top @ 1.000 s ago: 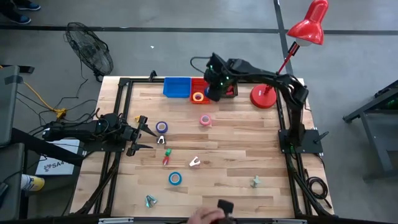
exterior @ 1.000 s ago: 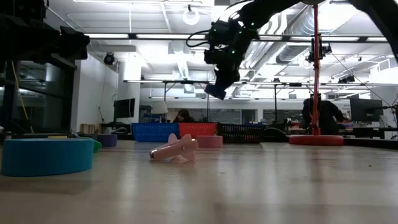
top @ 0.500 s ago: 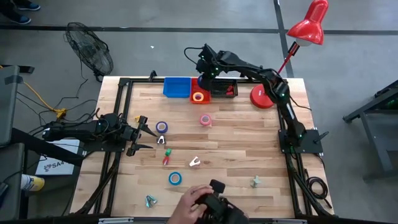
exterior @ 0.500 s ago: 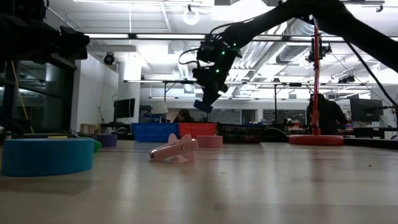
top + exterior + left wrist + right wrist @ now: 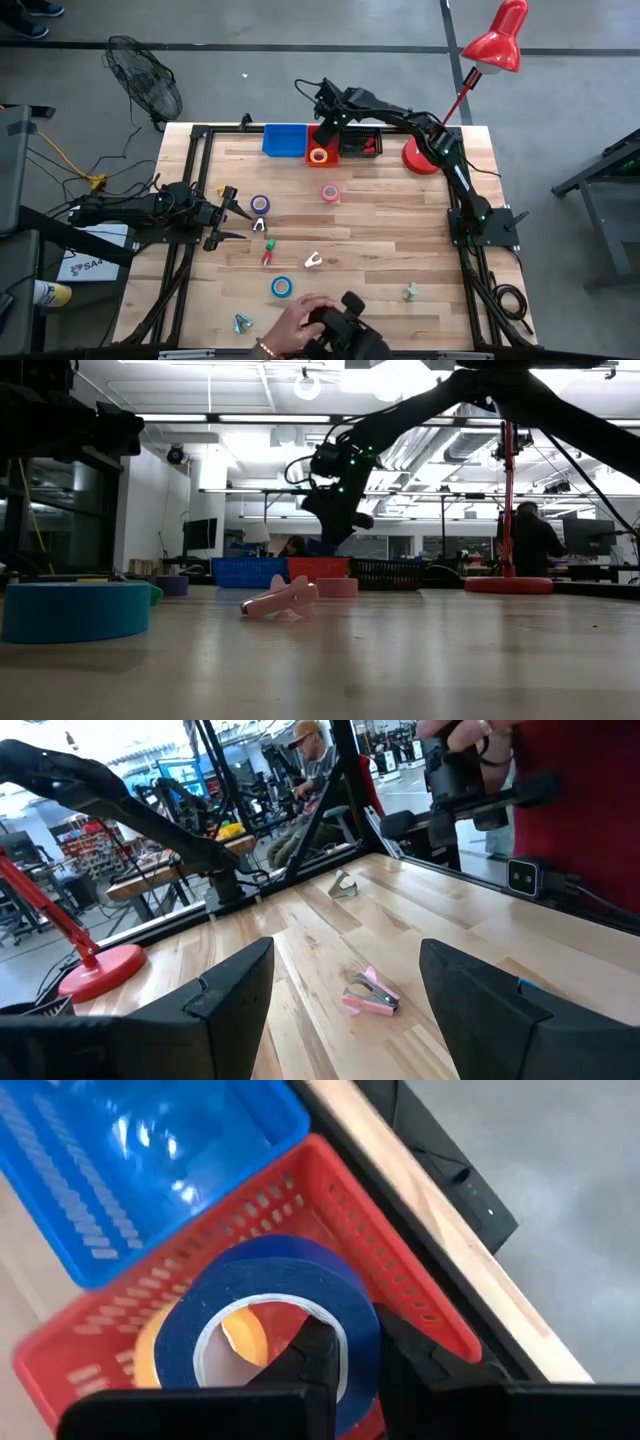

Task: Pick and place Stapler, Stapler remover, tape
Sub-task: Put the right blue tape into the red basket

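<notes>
My right gripper (image 5: 322,128) hangs over the red basket (image 5: 312,138) at the table's far edge, shut on a blue tape roll (image 5: 275,1315). A yellow roll (image 5: 319,155) lies in that basket. On the table lie a purple roll (image 5: 260,204), a pink roll (image 5: 330,193) and another blue roll (image 5: 282,287), each flat on one face. A pink staple remover (image 5: 372,995) lies beyond my open left gripper (image 5: 232,215), which waits at the table's left side. Further removers (image 5: 268,257) are scattered around. My right gripper has the blue roll by its wall (image 5: 352,1328): one finger (image 5: 312,1352) stands inside the hollow centre and the other (image 5: 420,1358) outside. The fingers come from above, slanting down. The roll is lifted clear above the red basket, tilted.
A blue basket (image 5: 284,139) and a black basket (image 5: 361,141) flank the red one. A red desk lamp's base (image 5: 422,157) stands at the far right. A person's hand (image 5: 300,322) holds a black object (image 5: 345,305) over the near edge.
My right gripper has carried the blue roll toward the table's left along the far edge, from near the black basket to above the red one, tipping as it went. The person's hand has reached farther in over the near edge with the black object.
</notes>
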Robot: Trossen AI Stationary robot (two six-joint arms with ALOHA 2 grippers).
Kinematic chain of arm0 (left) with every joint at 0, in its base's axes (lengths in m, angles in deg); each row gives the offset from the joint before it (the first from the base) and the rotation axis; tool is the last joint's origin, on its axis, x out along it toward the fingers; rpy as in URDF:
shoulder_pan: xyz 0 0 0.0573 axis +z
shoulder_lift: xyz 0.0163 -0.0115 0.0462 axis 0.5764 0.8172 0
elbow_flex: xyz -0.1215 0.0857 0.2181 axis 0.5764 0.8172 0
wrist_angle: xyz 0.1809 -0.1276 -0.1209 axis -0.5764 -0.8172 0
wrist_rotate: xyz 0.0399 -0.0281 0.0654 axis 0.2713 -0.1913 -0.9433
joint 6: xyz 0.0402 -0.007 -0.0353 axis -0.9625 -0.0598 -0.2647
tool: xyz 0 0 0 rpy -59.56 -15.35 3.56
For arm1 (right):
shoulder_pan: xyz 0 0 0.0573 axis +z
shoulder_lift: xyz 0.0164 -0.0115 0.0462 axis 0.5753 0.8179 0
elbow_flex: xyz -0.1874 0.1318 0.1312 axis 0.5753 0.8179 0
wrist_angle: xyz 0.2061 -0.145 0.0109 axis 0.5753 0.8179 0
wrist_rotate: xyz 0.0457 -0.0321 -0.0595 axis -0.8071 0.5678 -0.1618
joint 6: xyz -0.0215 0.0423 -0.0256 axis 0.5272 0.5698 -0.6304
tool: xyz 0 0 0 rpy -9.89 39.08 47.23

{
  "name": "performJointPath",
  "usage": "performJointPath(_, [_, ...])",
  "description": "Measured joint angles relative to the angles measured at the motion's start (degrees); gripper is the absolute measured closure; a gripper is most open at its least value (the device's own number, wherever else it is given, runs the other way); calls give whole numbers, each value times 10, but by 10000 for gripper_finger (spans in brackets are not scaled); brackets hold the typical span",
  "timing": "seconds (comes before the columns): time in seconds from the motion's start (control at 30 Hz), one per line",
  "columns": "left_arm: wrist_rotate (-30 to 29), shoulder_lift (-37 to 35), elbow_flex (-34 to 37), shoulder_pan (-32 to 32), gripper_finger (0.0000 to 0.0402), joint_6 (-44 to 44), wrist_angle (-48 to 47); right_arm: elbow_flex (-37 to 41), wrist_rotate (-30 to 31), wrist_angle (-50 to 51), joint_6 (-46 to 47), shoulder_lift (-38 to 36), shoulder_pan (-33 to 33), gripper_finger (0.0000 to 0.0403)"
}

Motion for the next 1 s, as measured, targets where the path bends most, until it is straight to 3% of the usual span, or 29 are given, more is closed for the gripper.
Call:
performJointPath(0.4, [-2, 0, 0, 0, 154, 0, 0, 0, 7, -13, 104, 20, -3, 361])
performJointPath(0.77, [-28, 0, 0, 0, 154, 0, -2, 0, -11, -14, 118, 20, -3, 293])
performJointPath(1.0, [-28, 0, 0, 0, 154, 0, -3, 0, -22, -2, 99, 20, -4, 273])
